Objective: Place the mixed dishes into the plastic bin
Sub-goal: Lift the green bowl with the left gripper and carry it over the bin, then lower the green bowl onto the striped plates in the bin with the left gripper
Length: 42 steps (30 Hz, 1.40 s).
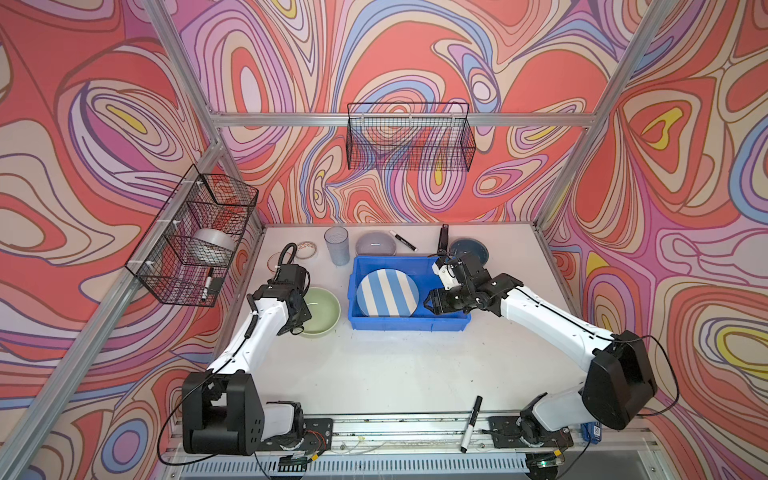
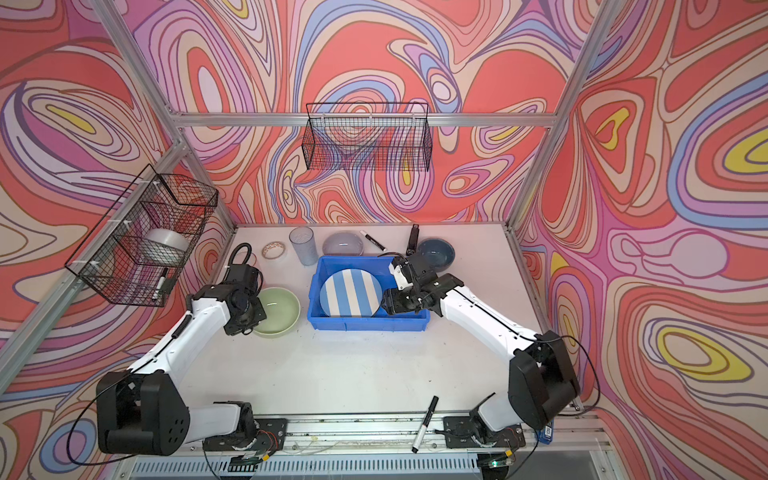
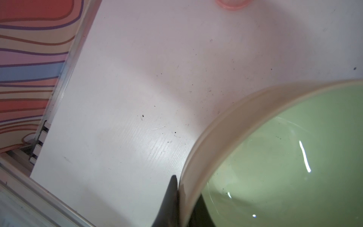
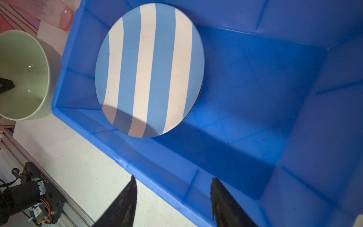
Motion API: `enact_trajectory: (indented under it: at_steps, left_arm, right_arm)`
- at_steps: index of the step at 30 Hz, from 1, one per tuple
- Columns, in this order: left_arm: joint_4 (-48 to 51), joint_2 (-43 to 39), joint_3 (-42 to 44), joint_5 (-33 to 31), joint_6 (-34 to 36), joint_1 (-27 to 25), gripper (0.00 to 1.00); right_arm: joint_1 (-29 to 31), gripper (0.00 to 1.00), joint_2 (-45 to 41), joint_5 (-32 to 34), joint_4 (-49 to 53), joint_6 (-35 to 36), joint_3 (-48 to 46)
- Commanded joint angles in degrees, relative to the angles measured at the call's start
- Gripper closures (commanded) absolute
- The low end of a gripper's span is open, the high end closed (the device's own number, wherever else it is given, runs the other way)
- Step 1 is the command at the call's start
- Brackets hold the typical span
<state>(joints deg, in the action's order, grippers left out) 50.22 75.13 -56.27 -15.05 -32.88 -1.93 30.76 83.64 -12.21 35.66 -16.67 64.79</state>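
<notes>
The blue plastic bin (image 1: pixel 411 323) stands mid-table with a blue-white striped plate (image 1: pixel 387 293) lying inside it. To its left sits the green bowl (image 1: pixel 322 311). My left gripper (image 3: pixel 185 196) is shut on the bowl's rim, one finger inside and one outside. My right gripper (image 4: pixel 172 180) hangs open and empty over the bin. Along the back stand a bluish tumbler (image 1: pixel 336 245), a lavender bowl (image 1: pixel 376 243), a dark blue bowl (image 1: pixel 469 249) and a small patterned plate (image 1: pixel 305 249). A pink tumbler (image 4: pixel 49 13) lies behind the green bowl.
Two black-and-white markers lie on the table, one at the back (image 1: pixel 402 240) and one on the front rail (image 1: pixel 471 424). A wire basket (image 1: pixel 195 237) on the left wall holds a white bowl (image 1: pixel 214 245). Another wire basket (image 1: pixel 409 137) hangs on the back wall.
</notes>
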Motion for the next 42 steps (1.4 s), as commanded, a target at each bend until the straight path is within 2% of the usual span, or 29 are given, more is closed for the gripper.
enact_trajectory:
  at_steps: [1,4,13,18,21,25,32,42]
  left_arm:
    - [3.4,-2.5,-5.0,-2.2,1.8,0.0,1.0]
    - [5.3,-3.1,-7.9,0.6,4.2,0.0,1.0]
    - [8.3,-3.5,-16.9,15.4,9.7,-0.1,1.0]
    - [8.5,-1.1,-22.7,27.3,12.8,-0.2,1.0]
    - [8.4,0.9,-25.6,31.2,12.9,-0.7,1.0]
    - [8.8,5.1,-30.0,30.9,13.3,-3.6,1.0]
    - [7.3,15.4,-38.3,27.1,11.1,-12.9,1.0]
    - [6.6,28.1,-45.7,24.8,10.4,-17.2,1.0]
  right_arm:
    - [-0.3,0.38,-2.8,2.5,1.1,0.0,0.5]
    - [-0.4,0.38,-3.5,4.1,2.0,0.2,0.3]
    - [-0.7,0.38,-3.9,5.1,2.7,-0.6,-0.6]
    - [-0.7,0.38,-4.7,7.7,3.7,-1.1,-1.3]
    - [-0.8,0.38,-5.3,9.0,4.3,-1.7,-1.6]
    - [-0.8,0.38,-6.1,10.9,5.1,-2.3,-1.9]
    - [-0.8,0.38,-7.6,14.5,8.2,-3.5,-2.1]
    - [-0.8,0.38,-12.0,18.6,11.7,-4.8,-2.4]
